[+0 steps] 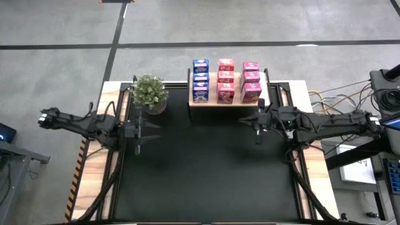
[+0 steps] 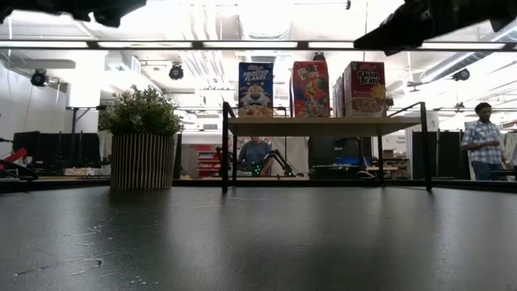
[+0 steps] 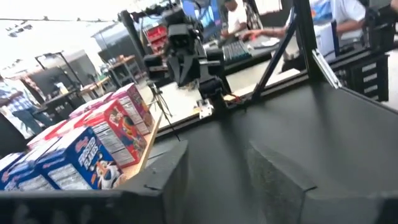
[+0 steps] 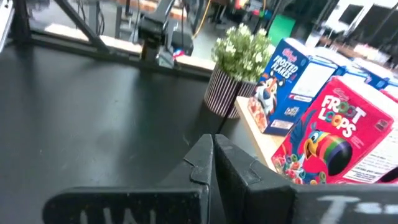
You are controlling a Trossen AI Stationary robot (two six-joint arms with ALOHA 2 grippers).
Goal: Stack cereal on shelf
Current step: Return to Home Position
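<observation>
A potted plant (image 1: 149, 92) stands on the black tabletop (image 1: 206, 178); a person (image 2: 483, 141) stands beyond.

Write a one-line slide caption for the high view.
Nine cereal boxes fill the shelf beside a potted plant; left gripper and right gripper hold nothing.

Cereal boxes (image 1: 226, 78): nine. Blue Frosted Flakes boxes (image 1: 200, 78): three. Red Froot Loops boxes (image 4: 339, 134): three. Pink boxes (image 1: 251, 78): three (name not readable). Shelf (image 2: 323, 126): one. Potted plant (image 1: 150, 92): one. Arms: two, left arm (image 1: 81, 122) and right arm (image 1: 331, 122).
</observation>
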